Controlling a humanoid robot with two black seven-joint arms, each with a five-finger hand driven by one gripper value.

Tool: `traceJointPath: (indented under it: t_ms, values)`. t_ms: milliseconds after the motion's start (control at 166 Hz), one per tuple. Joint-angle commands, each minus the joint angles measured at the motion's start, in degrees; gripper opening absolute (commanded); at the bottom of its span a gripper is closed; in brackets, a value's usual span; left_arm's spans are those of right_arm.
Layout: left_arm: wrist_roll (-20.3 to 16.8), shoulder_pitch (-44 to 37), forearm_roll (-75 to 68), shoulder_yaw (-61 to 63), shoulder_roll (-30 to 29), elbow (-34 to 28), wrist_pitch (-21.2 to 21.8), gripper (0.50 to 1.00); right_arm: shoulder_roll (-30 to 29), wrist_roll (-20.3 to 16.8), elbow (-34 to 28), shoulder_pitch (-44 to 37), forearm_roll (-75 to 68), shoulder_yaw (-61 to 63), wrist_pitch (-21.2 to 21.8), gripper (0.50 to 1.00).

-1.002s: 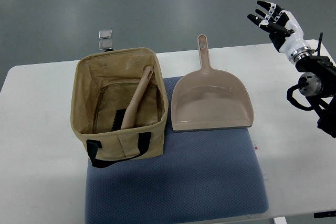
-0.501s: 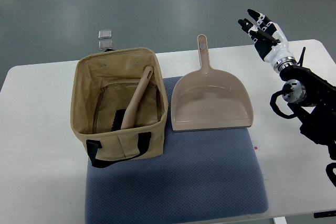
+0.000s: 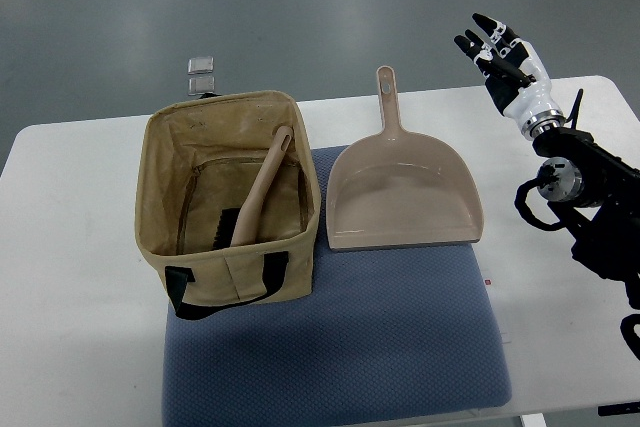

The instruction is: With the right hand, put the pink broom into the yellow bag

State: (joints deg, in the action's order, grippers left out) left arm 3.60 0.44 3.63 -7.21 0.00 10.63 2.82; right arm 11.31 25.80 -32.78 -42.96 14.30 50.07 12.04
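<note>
Top view: pink broom (image 3: 258, 194) leans inside the yellow bag (image 3: 228, 269); right hand (image 3: 502, 48) hovers empty beyond the dustpan (image 3: 403, 192), fingers spread

One top view looks steeply down from the robot's side. It takes in most of the desk (image 3: 80, 247). Grey floor shows beyond the far edge.
</note>
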Motion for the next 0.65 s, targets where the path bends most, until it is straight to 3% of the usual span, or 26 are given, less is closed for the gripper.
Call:
traceJointPath:
  t_ms: [0, 646]
  values:
    - [0.0, 0.0, -0.02, 0.0, 0.0, 0.0, -0.01, 1.0, -0.23, 0.13, 0.7, 0.33, -0.24, 0.12, 0.79, 0.93]
    - [0.0, 0.0, -0.02, 0.0, 0.0, 0.0, -0.01, 1.0, -2.96, 0.13, 0.79, 1.12, -0.94, 5.57, -1.76, 0.93]
